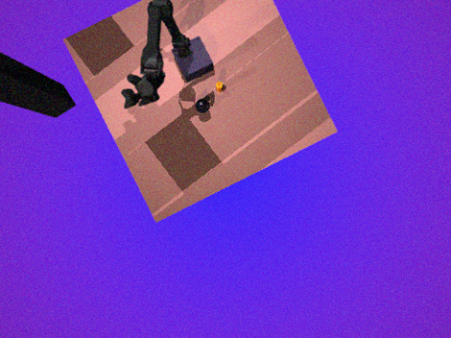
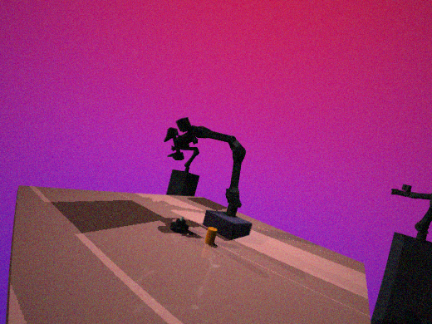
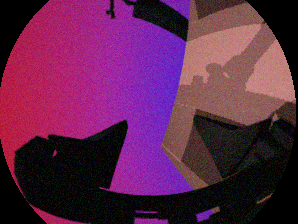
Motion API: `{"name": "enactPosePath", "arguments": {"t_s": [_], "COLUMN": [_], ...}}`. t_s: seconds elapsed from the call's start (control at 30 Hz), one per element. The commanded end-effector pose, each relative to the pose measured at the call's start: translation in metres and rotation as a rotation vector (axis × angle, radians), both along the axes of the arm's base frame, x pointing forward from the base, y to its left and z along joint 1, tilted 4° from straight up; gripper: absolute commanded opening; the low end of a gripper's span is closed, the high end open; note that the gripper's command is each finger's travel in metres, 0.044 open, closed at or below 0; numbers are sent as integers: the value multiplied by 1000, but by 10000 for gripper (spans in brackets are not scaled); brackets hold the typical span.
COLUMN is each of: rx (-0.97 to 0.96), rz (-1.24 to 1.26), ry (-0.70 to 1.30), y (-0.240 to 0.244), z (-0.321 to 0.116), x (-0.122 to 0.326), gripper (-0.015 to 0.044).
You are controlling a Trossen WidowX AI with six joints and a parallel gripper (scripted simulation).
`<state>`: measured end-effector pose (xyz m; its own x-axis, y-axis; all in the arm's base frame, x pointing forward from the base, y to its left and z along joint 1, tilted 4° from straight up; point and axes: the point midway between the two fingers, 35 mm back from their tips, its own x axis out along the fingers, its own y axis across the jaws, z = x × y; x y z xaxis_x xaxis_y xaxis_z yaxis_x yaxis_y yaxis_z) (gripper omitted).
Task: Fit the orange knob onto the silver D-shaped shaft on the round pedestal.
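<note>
The orange knob (image 1: 219, 87) (image 2: 211, 236) stands upright on the table (image 1: 280, 82) (image 2: 125, 291); its underside and hole are hidden. The dark round pedestal (image 1: 202, 105) (image 2: 179, 227) stands a short way from it, partly in the arm's shadow. Its small shaft shows only as a pale bit on top, and its flat side cannot be made out. My gripper (image 1: 128, 89) (image 2: 171, 145) (image 3: 161, 121) is open and empty, high above the table, well off to the side of both knob and pedestal. Neither shows in the wrist view.
The arm's blue-grey base block (image 1: 194, 58) (image 2: 228, 224) stands close to the knob and pedestal. Dark square patches (image 1: 183, 153) (image 2: 108, 213) and light bands cross the table. Black pedestals with other arms stand beyond the table's edges in the exterior view.
</note>
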<state>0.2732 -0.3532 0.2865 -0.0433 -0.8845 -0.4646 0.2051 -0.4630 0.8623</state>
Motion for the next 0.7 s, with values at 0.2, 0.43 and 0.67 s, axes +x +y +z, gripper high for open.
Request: {"name": "enactPosePath", "arguments": {"t_s": [0.2, 0.43, 0.67], "rx": [318, 499, 681], "rz": [574, 958, 1342], "ry": [282, 505, 753], "y": [130, 235, 343], "z": [-90, -141, -185], "x": [80, 94, 69], "gripper": [440, 440, 440]}}
